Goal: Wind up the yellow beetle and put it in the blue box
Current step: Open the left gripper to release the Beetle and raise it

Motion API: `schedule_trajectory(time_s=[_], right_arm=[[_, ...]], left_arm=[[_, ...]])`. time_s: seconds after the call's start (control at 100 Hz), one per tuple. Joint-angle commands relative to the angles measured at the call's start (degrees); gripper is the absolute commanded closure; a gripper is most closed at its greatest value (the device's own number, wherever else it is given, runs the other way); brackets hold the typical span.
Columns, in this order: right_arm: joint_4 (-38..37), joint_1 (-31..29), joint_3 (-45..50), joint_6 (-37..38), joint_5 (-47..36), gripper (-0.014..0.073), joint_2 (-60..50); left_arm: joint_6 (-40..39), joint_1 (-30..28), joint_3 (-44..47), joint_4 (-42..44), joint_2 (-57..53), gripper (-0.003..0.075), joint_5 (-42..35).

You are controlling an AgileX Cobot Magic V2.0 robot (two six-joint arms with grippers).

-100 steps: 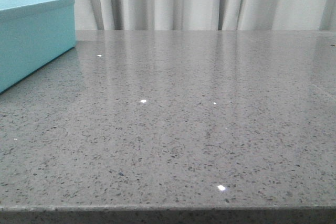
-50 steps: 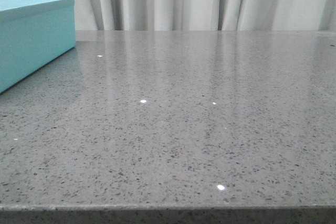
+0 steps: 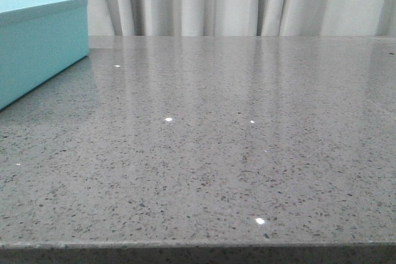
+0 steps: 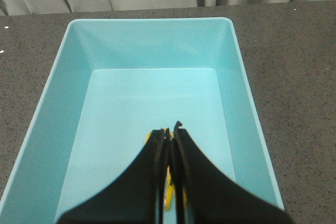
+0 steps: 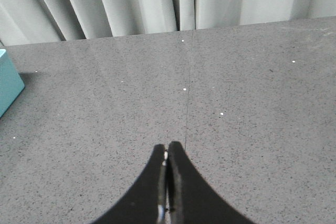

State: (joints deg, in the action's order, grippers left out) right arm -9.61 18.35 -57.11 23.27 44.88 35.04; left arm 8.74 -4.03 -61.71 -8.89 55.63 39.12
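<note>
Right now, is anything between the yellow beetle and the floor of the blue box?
Nothing visible. The left gripper is shut on the yellow beetle over the open blue box, whose visible floor is bare.

no visible change in front view

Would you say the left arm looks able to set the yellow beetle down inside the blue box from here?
Probably yes: the left pincer, shut on the yellow beetle, hangs over the blue box, whose open top and bare floor leave the way free.
</note>
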Motion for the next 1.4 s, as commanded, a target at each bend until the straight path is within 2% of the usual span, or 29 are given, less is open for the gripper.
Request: schedule_trajectory(time_s=[0.0,0.23,0.47,0.74,1.08,1.39], right_arm=[[-2.6,0.0,-0.9,-0.7,-4.1,0.0659,-0.3],[-4.5,0.0,6.9,-0.7,-11.6,0.0659,-6.0],[-5.0,0.0,17.9,-0.7,-19.1,0.0659,-16.3],[-7.8,0.0,27.0,-0.7,-19.7,0.0659,-26.4],[-8.5,0.0,30.3,-0.7,-19.6,0.0659,-32.9],[-8.5,0.0,30.3,-0.7,-19.5,0.0659,-33.0]], left_arm=[[0.1,-0.2,2.4,-1.5,-4.9,0.0741,-6.2],[0.1,-0.2,13.7,-1.8,-17.4,0.0741,-13.9],[0.1,-0.2,21.8,-1.8,-26.4,0.0741,-14.2],[0.1,-0.2,30.4,-1.8,-35.7,0.0741,-14.2],[0.1,-0.2,37.7,-1.8,-47.8,0.0741,-14.0],[0.1,-0.2,37.8,-1.8,-49.6,0.0741,-13.3]])
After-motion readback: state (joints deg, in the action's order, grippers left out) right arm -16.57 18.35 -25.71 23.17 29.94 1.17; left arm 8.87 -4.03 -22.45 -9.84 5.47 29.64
